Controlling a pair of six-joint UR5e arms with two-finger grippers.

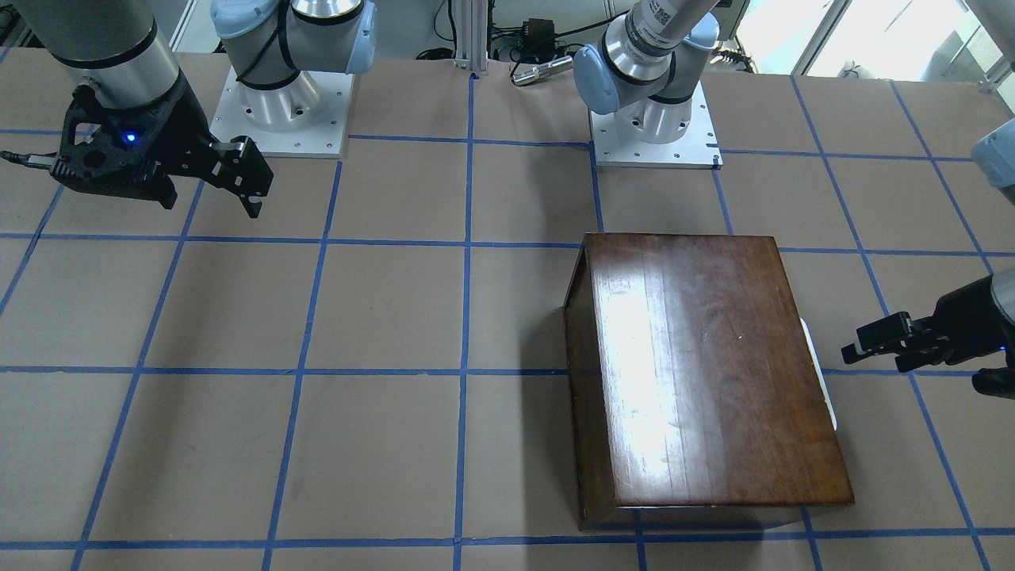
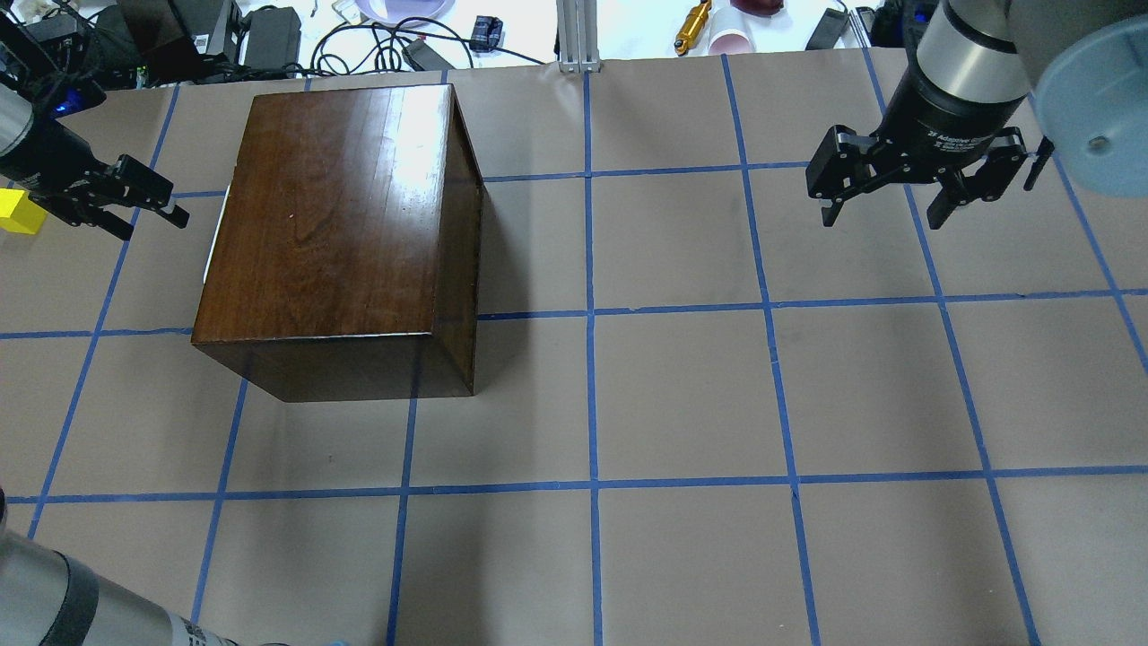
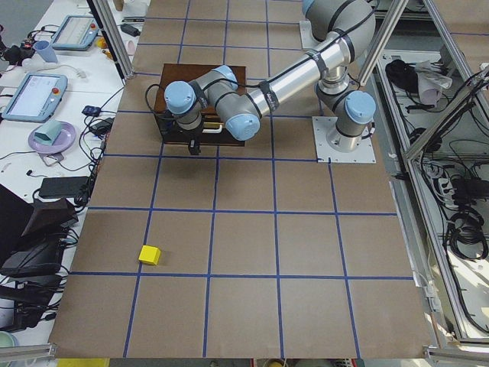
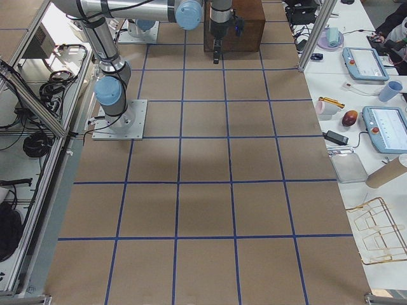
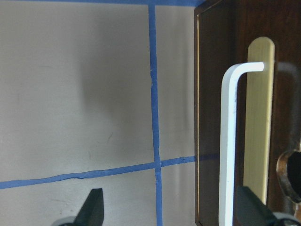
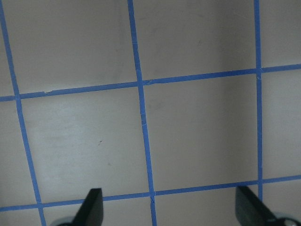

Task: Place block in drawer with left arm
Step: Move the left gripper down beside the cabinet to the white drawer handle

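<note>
The small yellow block [image 2: 18, 213] lies on the table at the far left, also in the exterior left view [image 3: 150, 254]. The dark-brown cabinet [image 2: 341, 215] stands with its drawer pushed in; the drawer front [image 5: 211, 117] and its white handle [image 5: 230, 141] face my left gripper. My left gripper [image 2: 160, 226] is open and empty, level with the drawer front and a short way from it, between block and cabinet. In the left wrist view [image 5: 171, 207] the handle lies between the fingertips, near one of them. My right gripper [image 2: 881, 220] is open and empty, raised over bare table.
The table is brown paper with a blue tape grid [image 2: 589, 309]. The cabinet also shows in the front-facing view [image 1: 706, 365]. The arm bases [image 1: 281, 103] stand at the robot's side. Cables and small items [image 2: 413, 45] lie beyond the far edge.
</note>
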